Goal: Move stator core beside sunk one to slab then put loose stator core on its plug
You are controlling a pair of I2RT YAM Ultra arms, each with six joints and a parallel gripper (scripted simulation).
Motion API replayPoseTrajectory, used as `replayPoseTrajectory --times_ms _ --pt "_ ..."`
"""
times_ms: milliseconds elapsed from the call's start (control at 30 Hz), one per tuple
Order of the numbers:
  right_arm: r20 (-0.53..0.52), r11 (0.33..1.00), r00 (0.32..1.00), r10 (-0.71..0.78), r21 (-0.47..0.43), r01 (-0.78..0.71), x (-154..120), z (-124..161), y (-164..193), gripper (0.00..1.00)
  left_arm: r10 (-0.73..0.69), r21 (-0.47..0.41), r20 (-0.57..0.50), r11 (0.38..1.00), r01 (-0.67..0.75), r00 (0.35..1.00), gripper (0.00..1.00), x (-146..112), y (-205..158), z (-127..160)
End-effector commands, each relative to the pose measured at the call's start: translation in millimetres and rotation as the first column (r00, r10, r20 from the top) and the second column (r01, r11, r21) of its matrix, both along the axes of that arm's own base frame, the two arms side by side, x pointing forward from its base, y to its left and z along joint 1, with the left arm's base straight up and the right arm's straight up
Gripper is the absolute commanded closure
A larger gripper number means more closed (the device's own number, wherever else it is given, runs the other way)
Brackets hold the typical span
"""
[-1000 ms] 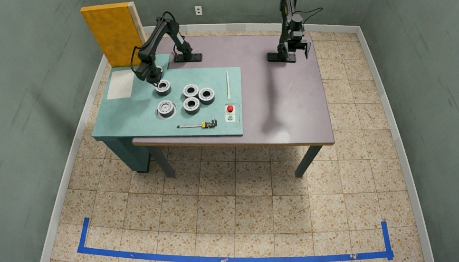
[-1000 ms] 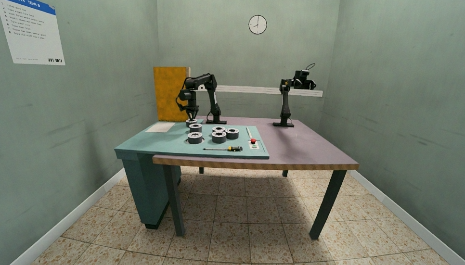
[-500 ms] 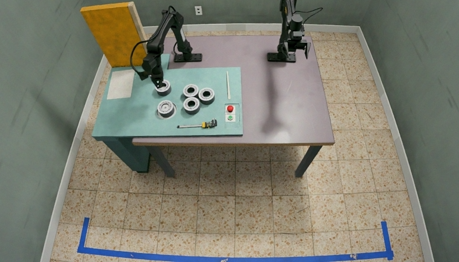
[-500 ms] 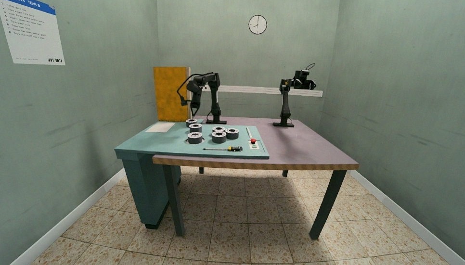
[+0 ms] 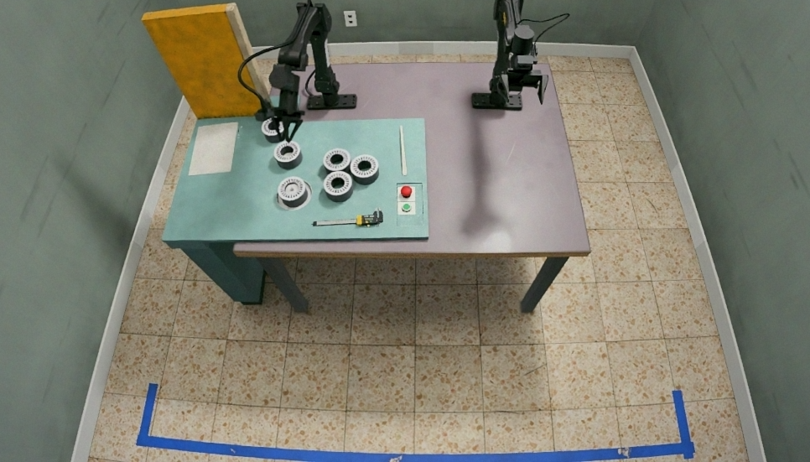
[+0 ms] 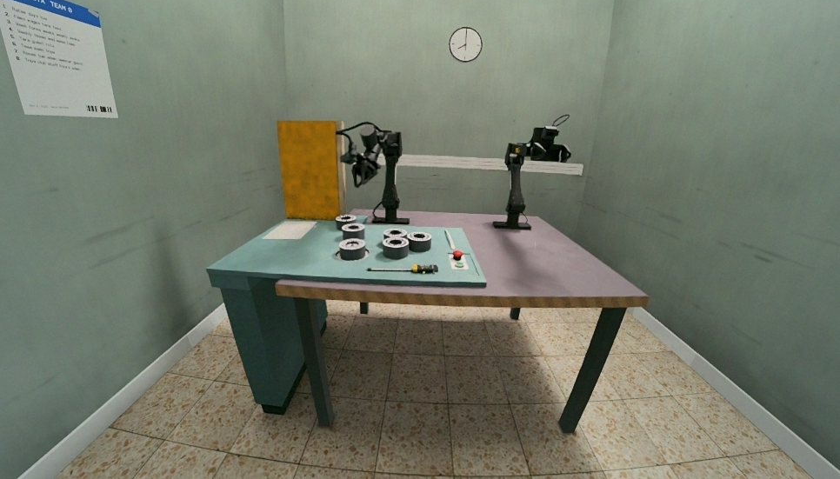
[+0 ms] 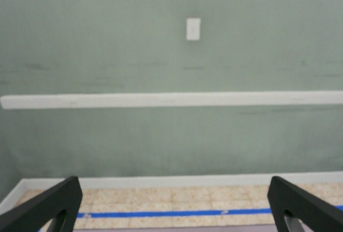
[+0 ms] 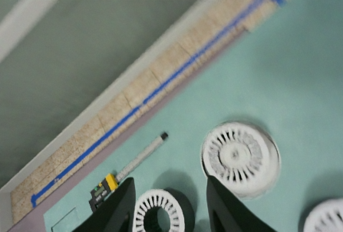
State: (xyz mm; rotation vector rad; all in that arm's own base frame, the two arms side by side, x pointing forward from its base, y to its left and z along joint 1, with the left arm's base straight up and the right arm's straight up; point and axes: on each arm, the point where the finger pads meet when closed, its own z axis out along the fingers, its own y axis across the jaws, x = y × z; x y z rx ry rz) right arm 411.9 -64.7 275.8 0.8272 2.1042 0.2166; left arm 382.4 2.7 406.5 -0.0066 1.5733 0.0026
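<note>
Black, my right fingers [image 5: 288, 136] [image 6: 357, 182] stand partly open with nothing between them. From the top they seem to reach the rim of a stator core [image 5: 288, 154] [image 6: 353, 231] [image 8: 333, 220]; the exterior view shows me raised well above it. That one is the task's core, standing upright just behind the sunk core [image 5: 293, 191] [image 6: 351, 245] [image 8: 235, 155], my landmark, which sits within a pale round recess. My wrist view shows the sunk core's plug filling its middle; whether the core behind has its plug inside, I cannot tell.

Three loose stator cores [image 5: 338, 185] [image 6: 395, 248] [image 8: 159, 211] cluster to the landmark's button-box side, all on the teal slab [image 5: 238, 212] [image 6: 272, 260] [image 8: 308, 96]. The calipers [image 5: 349, 221] [image 6: 405, 269] [image 8: 128, 169] lie in front of the cluster, nearer the slab's front edge than the landmark.

Well apart from the landmark, my left fingers [image 5: 523, 96] [image 6: 551, 156] are wide open and empty; their wrist view shows mostly wall, which my right one shows at a slant.
</note>
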Motion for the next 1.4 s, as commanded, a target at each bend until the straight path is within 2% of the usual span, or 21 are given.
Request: replayPoseTrajectory --times_ms 0,67,100,167,200,333,367,400,467,567,600,667,733,767,800,867,933,1033,1100,1367 --pt "0.171 0.985 0.979 0.109 -0.154 -0.083 14 26 -3 0.61 0.006 0.007 0.084 1.0 -0.007 0.996 0.0 -5 2 26" --pt "0.231 0.97 0.958 0.17 -0.209 -0.122 12 46 11 0.61 0.006 0.007 0.084 1.0 -0.007 0.996 0.0 -5 2 26" --pt "0.292 0.951 0.931 0.222 -0.275 -0.14 9 68 19 0.61 0.006 0.007 0.084 1.0 -0.007 0.996 0.0 -5 2 26" --pt "0.322 0.921 0.906 0.274 -0.36 -0.151 5 90 29 0.61 0.006 0.007 0.084 1.0 -0.007 0.996 0.0 -5 2 26" --pt "0.33 0.903 0.895 0.302 -0.399 -0.158 5 81 27 0.61 0.006 0.007 0.084 1.0 -0.007 0.996 0.0 -5 2 26" --pt "0.416 0.83 0.815 0.403 -0.541 -0.134 -15 134 50 0.61 0.006 0.007 0.084 1.0 -0.007 0.996 0.0 -5 2 26" --pt "0.425 0.807 0.798 0.427 -0.578 -0.124 -19 140 53 0.61 0.006 0.007 0.084 1.0 -0.007 0.996 0.0 -5 2 26" --pt "0.408 0.796 0.802 0.437 -0.59 -0.134 -13 118 49 0.61 0.006 0.007 0.084 1.0 -0.007 0.996 0.0 -5 2 26" --pt "0.408 0.796 0.802 0.437 -0.59 -0.134 -13 118 49 0.61 0.006 0.007 0.084 1.0 -0.007 0.996 0.0 -5 2 26" --pt "0.484 0.741 0.711 0.51 -0.667 -0.077 -36 159 67 0.61 0.006 0.007 0.084 1.0 -0.007 0.996 0.0 -5 2 26" --pt "0.473 0.723 0.71 0.522 -0.687 -0.075 -36 155 68 0.61 0.006 0.007 0.084 1.0 -0.007 0.996 0.0 -5 2 26" --pt "0.462 0.723 0.717 0.522 -0.686 -0.085 -36 148 68 0.61 0.006 0.007 0.084 1.0 -0.007 0.996 0.0 -5 2 26" --pt "0.438 0.754 0.751 0.494 -0.646 -0.119 -29 133 63 0.61 0.006 0.007 0.084 1.0 -0.007 0.996 0.0 -5 2 26" --pt "0.521 0.765 0.699 0.49 -0.641 -0.058 -46 172 64 0.61 0.006 0.007 0.084 1.0 -0.007 0.996 0.0 -5 2 26" --pt "0.525 0.766 0.696 0.49 -0.64 -0.056 -45 175 65 0.61 0.006 0.007 0.084 1.0 -0.007 0.996 0.0 -5 2 26" --pt "0.508 0.761 0.696 0.507 -0.644 -0.085 -34 168 72 0.61 0.006 0.007 0.084 1.0 -0.007 0.996 0.0 -5 2 26" --pt "0.467 0.76 0.724 0.508 -0.638 -0.121 -28 147 72 0.61 0.006 0.007 0.084 1.0 -0.007 0.996 0.0 -5 2 26" --pt "0.477 0.76 0.718 0.508 -0.64 -0.113 -29 154 72 0.61 0.006 0.007 0.084 1.0 -0.007 0.996 0.0 -5 2 26" --pt "0.526 0.761 0.682 0.507 -0.646 -0.068 -44 176 72 0.61 0.006 0.007 0.084 1.0 -0.007 0.996 0.0 -5 2 26" --pt "0.526 0.761 0.682 0.507 -0.646 -0.068 -44 176 72 0.61 0.006 0.007 0.084 1.0 -0.007 0.996 0.0 -5 2 26"
